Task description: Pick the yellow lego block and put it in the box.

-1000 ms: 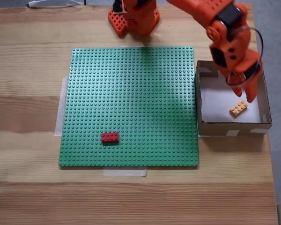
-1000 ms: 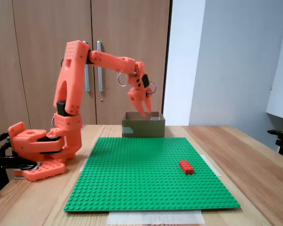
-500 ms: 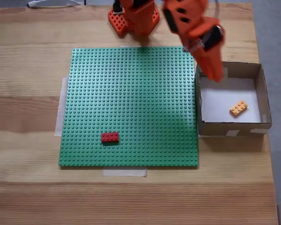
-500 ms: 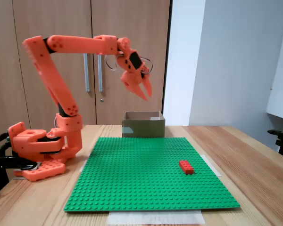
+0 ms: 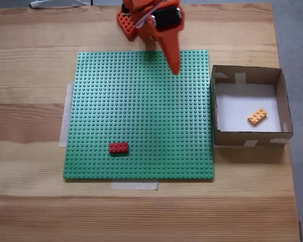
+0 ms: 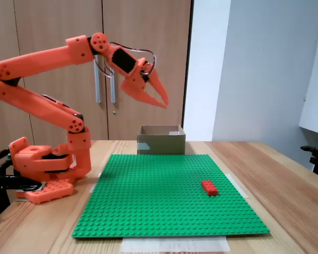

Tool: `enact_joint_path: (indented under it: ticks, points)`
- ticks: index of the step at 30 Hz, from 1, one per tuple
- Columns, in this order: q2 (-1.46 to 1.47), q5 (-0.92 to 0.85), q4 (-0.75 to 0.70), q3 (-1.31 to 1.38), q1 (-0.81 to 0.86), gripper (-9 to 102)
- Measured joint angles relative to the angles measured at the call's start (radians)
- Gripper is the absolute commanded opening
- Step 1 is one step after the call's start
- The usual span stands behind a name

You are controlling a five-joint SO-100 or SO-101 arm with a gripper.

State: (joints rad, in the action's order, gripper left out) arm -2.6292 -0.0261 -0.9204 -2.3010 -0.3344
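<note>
Now yellow lego block (image 5: 257,116) inside box (image 5: 248,137)

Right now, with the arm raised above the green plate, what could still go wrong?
Little, I think. The yellow lego block already lies inside the box, and the gripper hangs high above the green baseplate, holding nothing. One risk: a low move over the plate could knock the red brick. Another: a swing back toward the box could hit its low cardboard wall and shift it.
</note>
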Motion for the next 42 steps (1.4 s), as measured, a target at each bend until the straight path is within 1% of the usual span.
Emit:
enact_joint_path:
  ticks: [4,8,14,17,26,34,42]
  points:
    - [-0.084,0.0,-0.018,-0.075,0.078,-1]
    - [-0.103,0.0,-0.012,-0.141,0.164,-1]
    - [-0.172,-0.005,0.107,-0.318,0.252,-1]
    - [-0.293,-0.012,0.155,-0.463,0.272,-1]
    - [-0.514,-0.006,0.127,-0.649,0.281,-1]
    - [-0.629,0.038,0.126,-0.79,0.276,-1]
    - [-0.635,0.031,0.143,-0.868,0.307,-1]
